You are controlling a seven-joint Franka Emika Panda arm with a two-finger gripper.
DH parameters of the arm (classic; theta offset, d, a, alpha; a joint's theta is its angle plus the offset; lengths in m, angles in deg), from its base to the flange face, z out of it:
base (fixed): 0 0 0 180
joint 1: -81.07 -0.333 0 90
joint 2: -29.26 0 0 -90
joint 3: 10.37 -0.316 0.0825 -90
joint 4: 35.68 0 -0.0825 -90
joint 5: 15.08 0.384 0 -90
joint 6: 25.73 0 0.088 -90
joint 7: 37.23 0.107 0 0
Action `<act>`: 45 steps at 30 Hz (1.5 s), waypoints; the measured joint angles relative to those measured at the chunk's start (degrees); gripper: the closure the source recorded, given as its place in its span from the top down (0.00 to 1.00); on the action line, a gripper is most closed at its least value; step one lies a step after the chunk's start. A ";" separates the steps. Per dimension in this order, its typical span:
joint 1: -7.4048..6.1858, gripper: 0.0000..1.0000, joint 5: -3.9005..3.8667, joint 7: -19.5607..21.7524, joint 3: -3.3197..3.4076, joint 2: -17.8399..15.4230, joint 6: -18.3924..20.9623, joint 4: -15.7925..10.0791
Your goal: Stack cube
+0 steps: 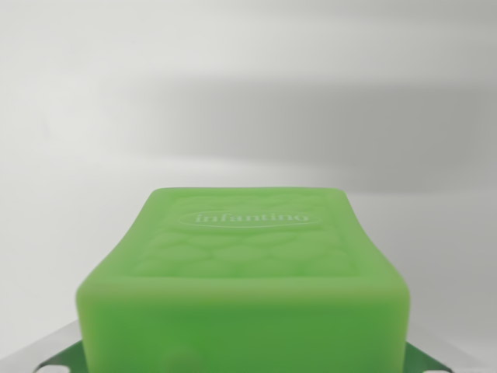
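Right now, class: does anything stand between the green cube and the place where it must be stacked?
Nothing visible does. The green cube fills the lower half of the wrist view, and beyond it lies only a bare white surface. No second cube or stacking spot shows, so the path cannot be fully judged.

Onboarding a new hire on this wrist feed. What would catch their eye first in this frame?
The green cube dominates: it fills the lower centre of the wrist view, very close to the camera, with an embossed oval "infantino" logo and a scale-like pattern on its facing side. Behind it is only a plain white surface with a soft grey shadow band. Dark green bits peek out at the cube's bottom corners; the gripper's fingertips are visible there.
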 joint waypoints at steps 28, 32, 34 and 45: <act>5.31 0.00 0.00 -13.68 0.00 0.27 0.60 1.11; 6.04 0.00 0.00 -15.59 0.00 0.40 0.76 1.37; 6.44 0.00 0.00 -16.67 0.00 0.51 0.85 1.56; 8.38 0.00 0.00 -21.74 0.00 0.99 1.33 2.52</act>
